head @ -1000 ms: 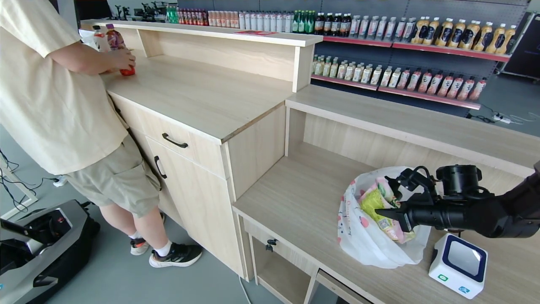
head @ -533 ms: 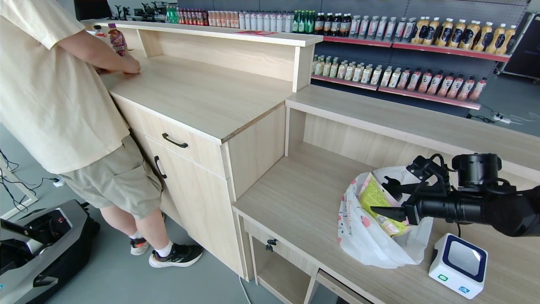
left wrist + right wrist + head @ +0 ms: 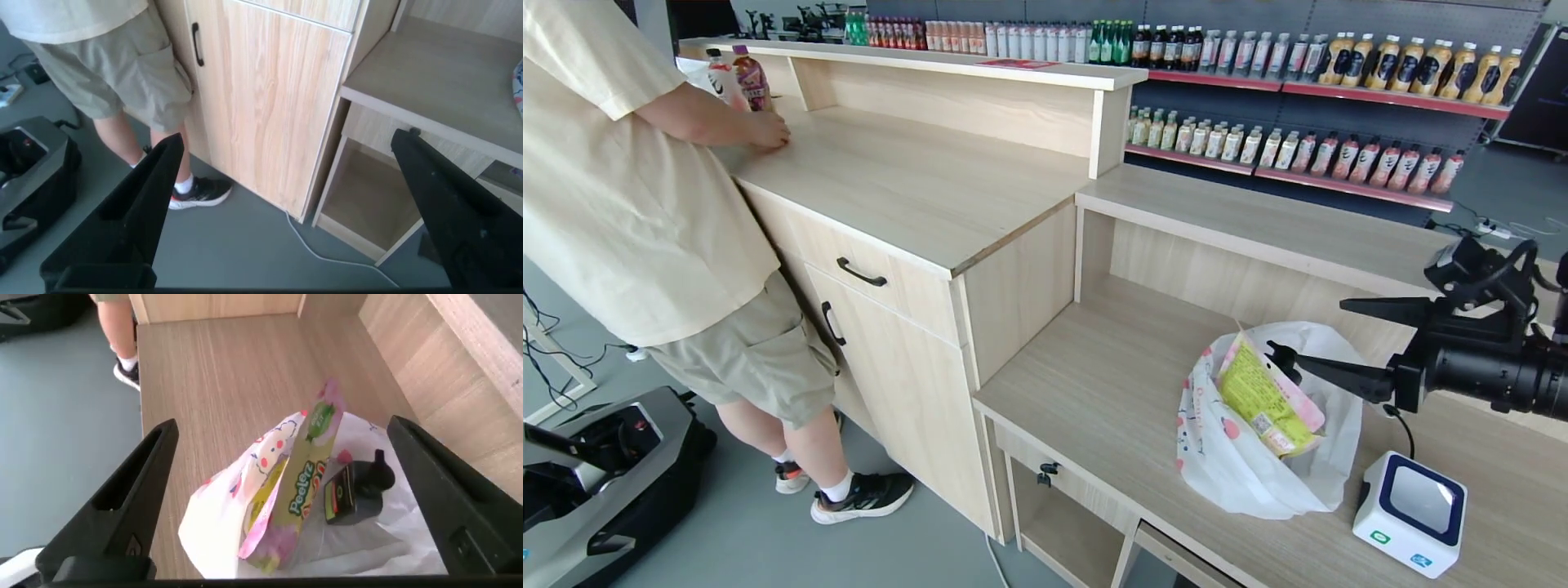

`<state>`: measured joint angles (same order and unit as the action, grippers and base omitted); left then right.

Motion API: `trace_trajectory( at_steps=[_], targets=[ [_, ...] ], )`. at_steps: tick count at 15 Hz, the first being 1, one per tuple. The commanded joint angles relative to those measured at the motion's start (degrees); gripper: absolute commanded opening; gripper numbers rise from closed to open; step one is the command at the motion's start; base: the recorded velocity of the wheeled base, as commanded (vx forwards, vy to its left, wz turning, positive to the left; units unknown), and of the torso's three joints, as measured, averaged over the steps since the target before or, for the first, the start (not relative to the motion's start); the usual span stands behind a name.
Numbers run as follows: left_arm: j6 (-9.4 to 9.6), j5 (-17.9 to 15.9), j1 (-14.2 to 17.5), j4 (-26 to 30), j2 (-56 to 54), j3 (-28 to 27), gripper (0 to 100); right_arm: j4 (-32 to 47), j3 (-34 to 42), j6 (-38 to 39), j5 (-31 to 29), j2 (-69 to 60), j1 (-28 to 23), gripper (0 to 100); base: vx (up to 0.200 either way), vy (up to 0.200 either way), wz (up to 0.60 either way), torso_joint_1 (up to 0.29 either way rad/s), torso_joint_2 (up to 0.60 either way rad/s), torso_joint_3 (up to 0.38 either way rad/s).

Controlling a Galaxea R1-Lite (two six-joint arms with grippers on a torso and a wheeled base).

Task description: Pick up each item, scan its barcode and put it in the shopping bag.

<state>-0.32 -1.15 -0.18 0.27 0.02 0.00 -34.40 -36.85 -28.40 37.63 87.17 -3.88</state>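
Hanging with jaws apart, right gripper [image 3: 1319, 331] hovers above snack packet [image 3: 1266, 400] in shopping bag [image 3: 1225, 469].

My right gripper [image 3: 1307, 328] is black, and so is my left gripper [image 3: 288, 139]. The shopping bag [image 3: 1233, 482] is white, printed with small pink and red cartoon figures. The snack packet [image 3: 1270, 400] is yellow-green with pink edges and a white barcode patch. The bottle [image 3: 355, 494] beside it is black with a red and green label. The scanner [image 3: 1413, 498] is white, with a dark blue frame round a grey window and small green and blue marks on its front. The counter [image 3: 1111, 384] is pale wood grain, its cabinet handles [image 3: 861, 274] are black, and the floor [image 3: 245, 253] is grey.
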Motion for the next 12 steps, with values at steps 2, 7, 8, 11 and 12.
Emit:
trace_trajectory(
  at_steps=[2, 7, 8, 11, 12],
  targets=[
    [-0.03, 0.0, 0.01, 0.0, 0.06, 0.0, 100, 7.07, 2.57, -0.34, -1.86, -19.85, -3.59, 100, 0.0, 0.0, -0.6, 0.005, 0.0, 0.005],
    [-0.03, 0.0, 0.01, 0.0, 0.06, 0.0, 100, 26.58, -5.6, 4.94, -11.0, -33.74, -4.39, 100, 0.0, 0.0, -0.6, -0.002, 0.01, 0.0],
    [-0.03, 0.0, 0.01, 0.0, 0.06, 0.0, 100, 29.04, -6.83, 5.55, -13.29, -34.79, -4.39, 100, 0.0, 0.0, -0.6, -0.002, 0.01, 0.002],
    [-0.03, 0.0, 0.01, 0.0, 0.06, 0.0, 100, 33.79, -6.74, 6.87, -19.53, -36.99, -4.56, 100, 0.0, 0.0, -0.6, 0.001, 0.0, 0.002],
    [-0.03, 0.0, 0.01, 0.0, 0.06, 0.0, 100, 35.63, -6.48, 8.01, -21.9, -37.78, -4.56, 100, 0.0, 0.0, -0.6, 0.007, 0.0, -0.002]
  ],
)
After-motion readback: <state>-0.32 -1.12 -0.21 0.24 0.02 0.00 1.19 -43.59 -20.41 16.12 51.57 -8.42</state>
